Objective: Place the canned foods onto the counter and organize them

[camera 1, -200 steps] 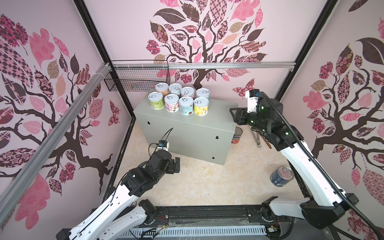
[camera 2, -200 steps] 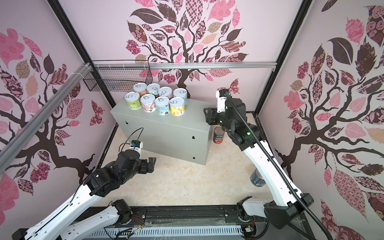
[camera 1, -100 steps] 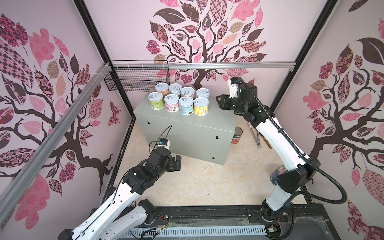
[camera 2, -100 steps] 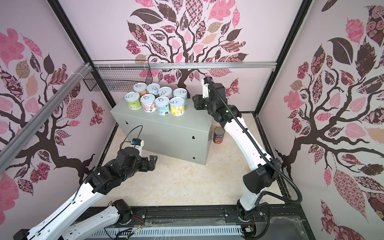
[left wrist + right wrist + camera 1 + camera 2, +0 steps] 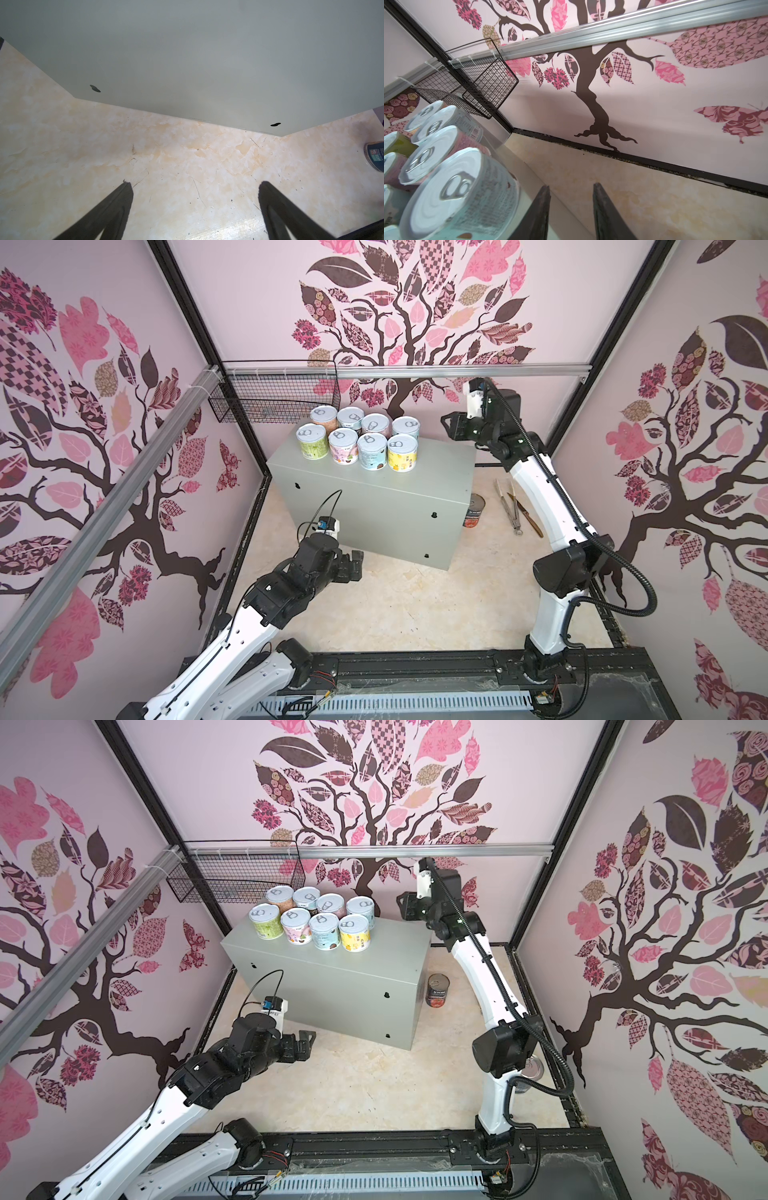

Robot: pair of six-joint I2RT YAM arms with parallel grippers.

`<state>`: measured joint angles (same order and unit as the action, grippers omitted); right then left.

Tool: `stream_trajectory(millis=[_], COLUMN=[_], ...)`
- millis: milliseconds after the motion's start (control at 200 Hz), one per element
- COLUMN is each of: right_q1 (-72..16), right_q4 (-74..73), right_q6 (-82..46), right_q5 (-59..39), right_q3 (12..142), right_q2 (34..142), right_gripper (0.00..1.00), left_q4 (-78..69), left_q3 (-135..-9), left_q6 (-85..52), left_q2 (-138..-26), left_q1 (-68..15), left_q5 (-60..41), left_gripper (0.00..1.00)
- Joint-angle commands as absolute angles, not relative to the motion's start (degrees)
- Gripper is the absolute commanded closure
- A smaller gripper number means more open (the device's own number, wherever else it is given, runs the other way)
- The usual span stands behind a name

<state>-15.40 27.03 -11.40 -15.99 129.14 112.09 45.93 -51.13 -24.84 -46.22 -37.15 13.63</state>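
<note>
Left gripper (image 5: 353, 566) (image 5: 193, 185) – low over the marbled floor (image 5: 395, 605) at about 7 o'clock of the scene in both top views, pointed at the front face of the worktop (image 5: 374, 506) (image 5: 187, 62). Its jaws are spread wide and nothing is between them.

Blue-labelled can (image 5: 534, 1068) (image 5: 376, 158) – on the floor at about 4 o'clock, mostly hidden behind the right arm's elbow in a top view.

Dark-labelled can (image 5: 473, 512) (image 5: 438, 992) – upright on the floor, just beside the worktop's end at 3 o'clock. Metal tongs (image 5: 508, 506) lie on the floor near it, farther towards 3 o'clock.

Worktop – a grey box with small black knobs on its front, standing on the floor at mid-scene.

Short cans (image 5: 372, 448) (image 5: 324, 928) (image 5: 452, 187) – eight, upright, in two rows of four packed closely together at the 11 o'clock corner of the worktop's top.

Right gripper (image 5: 446, 427) (image 5: 401, 907) (image 5: 570, 187) – raised at about 1 o'clock, beside the far end of the worktop and apart from the cans. Its jaws are nearly together with a narrow gap, and they hold nothing.

Wire basket (image 5: 274, 398) (image 5: 477, 83) – black, hung from the rail at 11 o'clock, behind the cans.
</note>
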Motion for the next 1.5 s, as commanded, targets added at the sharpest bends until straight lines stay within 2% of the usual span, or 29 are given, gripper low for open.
stream_trajectory(millis=[0, 150, 405, 1495], right_q1=[-14.13, -12.74, -12.76, -19.46], right_q4=[27.61, 30.45, 24.18, 24.93], right_q6=[-12.13, -14.61, -20.92, -18.60], right_q5=[-28.50, -36.15, -43.20, -40.75], right_q3=[136.80, 146.29, 146.63, 147.37], right_q2=[117.20, 123.90, 127.95, 130.52], right_gripper=[0.64, 0.66, 0.67, 0.68], left_q4=[44.99, 44.91, 44.97, 45.50], left_q3=[-49.77, -49.70, -49.66, -49.58], left_q6=[-23.97, -23.97, -23.99, -23.99], left_q2=[-46.26, -46.60, -46.93, -45.69], left_q1=[-36.91, -36.91, -36.91, -36.92], left_q5=[12.83, 12.63, 12.91, 14.14], left_gripper=[0.02, 0.02, 0.02, 0.02])
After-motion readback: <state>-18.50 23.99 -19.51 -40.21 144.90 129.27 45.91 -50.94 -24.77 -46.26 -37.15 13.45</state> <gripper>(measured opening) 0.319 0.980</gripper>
